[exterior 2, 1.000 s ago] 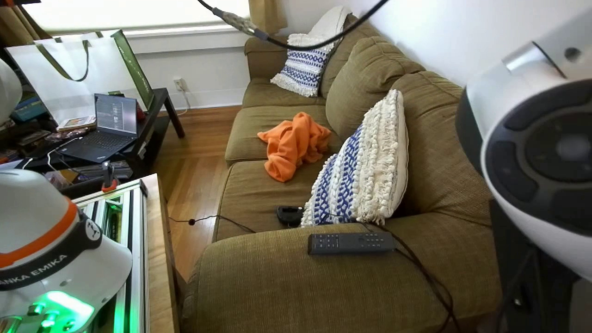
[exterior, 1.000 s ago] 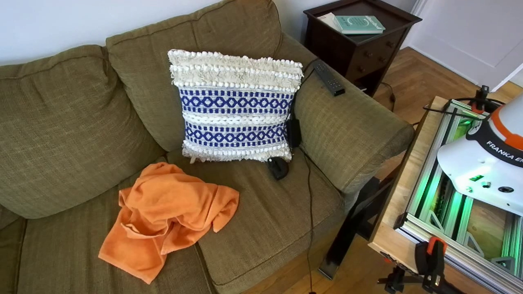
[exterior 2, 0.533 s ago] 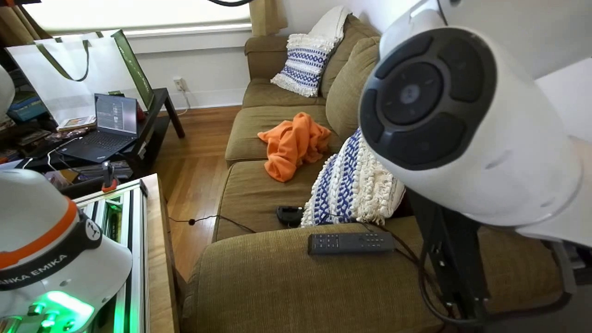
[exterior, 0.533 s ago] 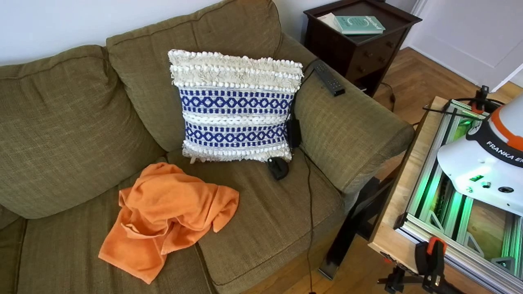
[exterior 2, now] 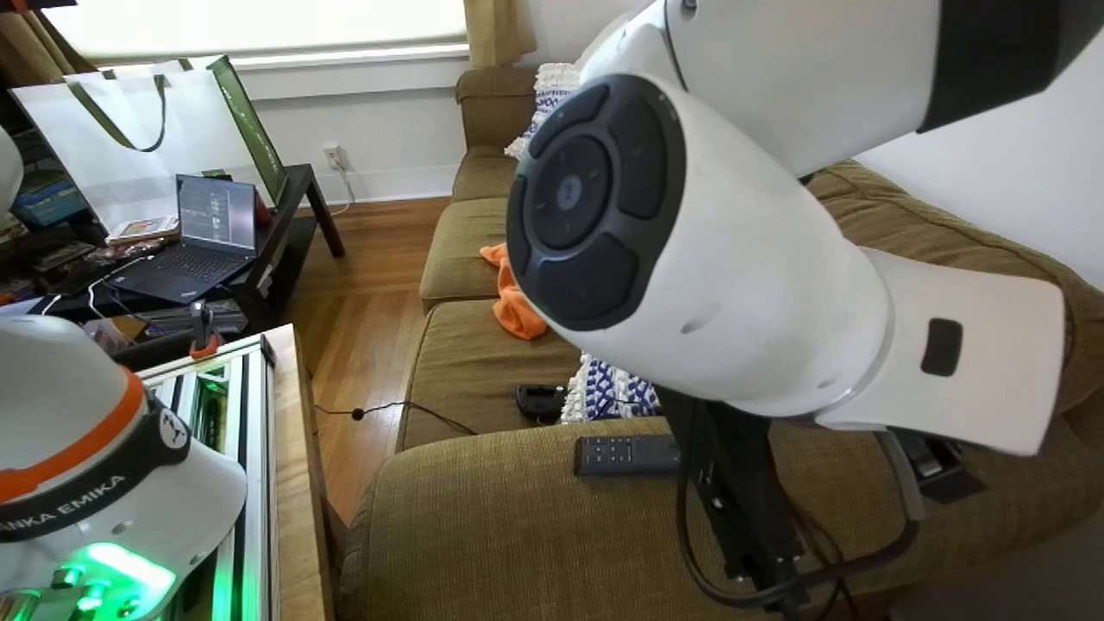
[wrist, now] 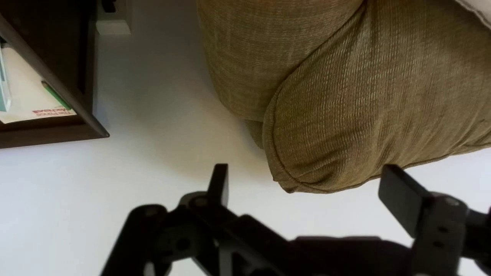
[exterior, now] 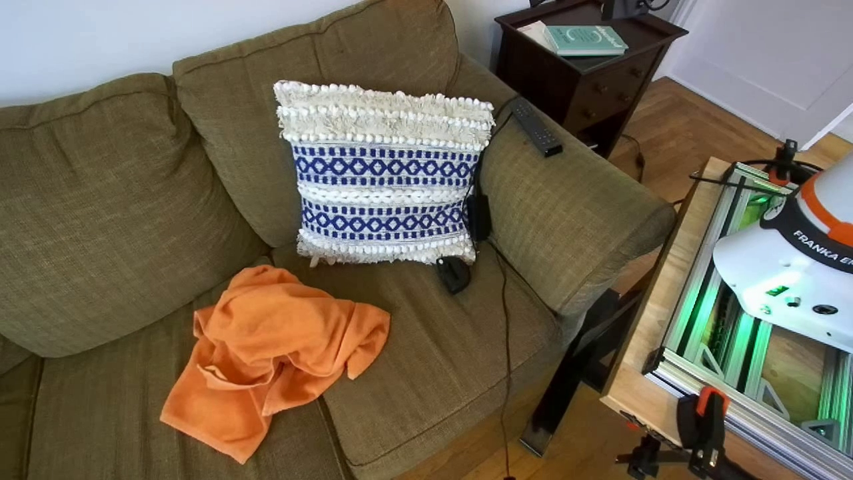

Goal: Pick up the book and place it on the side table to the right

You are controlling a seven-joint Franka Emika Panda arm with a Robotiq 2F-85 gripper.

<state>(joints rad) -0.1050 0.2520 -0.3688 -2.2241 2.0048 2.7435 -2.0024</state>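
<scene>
Since the book (exterior: 588, 41) already lay on the surface (exterior: 650, 33) beside the sofa (exterior: 426, 333), I judged it best to retreat slowly, jaws spread and empty, without brushing the sofa.

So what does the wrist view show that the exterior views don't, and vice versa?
Only the wrist view clearly shows the gripper, standing open, and a slim green strip by the rim of the side table.

Only the exterior views, both of them, show the orange cloth, the remote control on the sofa arm, and the robot's base.

All views share the sofa. The side table and the book appear in the wrist view (the book only by its edge) and an exterior view.
</scene>
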